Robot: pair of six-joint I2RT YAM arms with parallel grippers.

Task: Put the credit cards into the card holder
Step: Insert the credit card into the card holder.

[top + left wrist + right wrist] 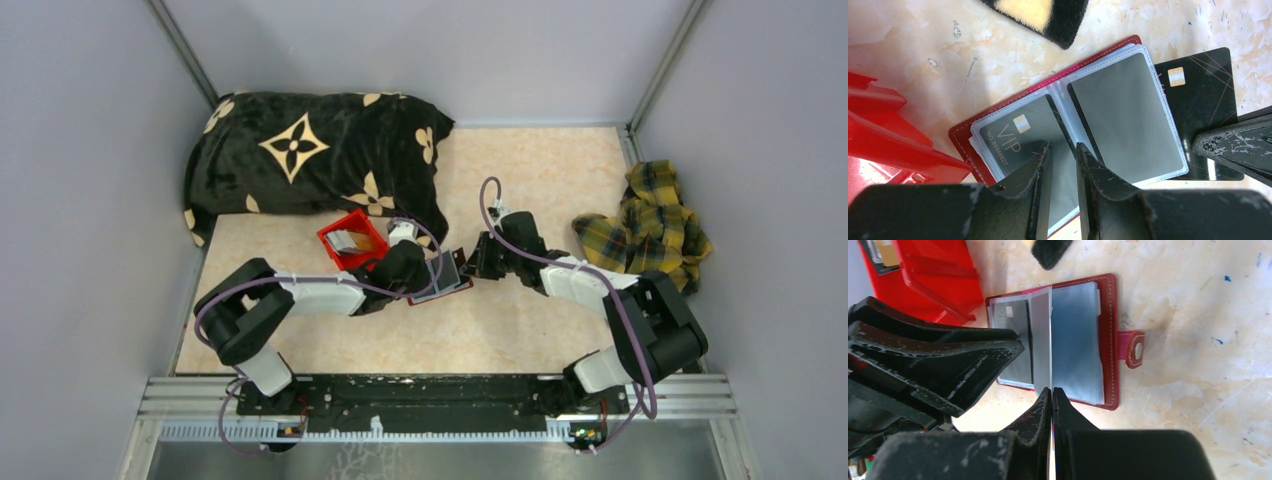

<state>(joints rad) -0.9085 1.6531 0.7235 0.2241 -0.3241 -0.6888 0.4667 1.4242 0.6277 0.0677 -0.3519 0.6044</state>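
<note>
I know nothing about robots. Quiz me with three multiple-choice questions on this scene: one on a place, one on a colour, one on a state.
1. Where does the card holder lie? A in a drawer B on the table C on a chair
2. What colour is its cover? A green B yellow C red
3. The right claw is: A shut on a card B wide open C holding a spoon
Answers: B, it lies open on the table; C, red edging frames the sleeves; A, it pinches a thin black card.

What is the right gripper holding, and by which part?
The right gripper pinches a black card at its edge farthest from the wallet.
</note>
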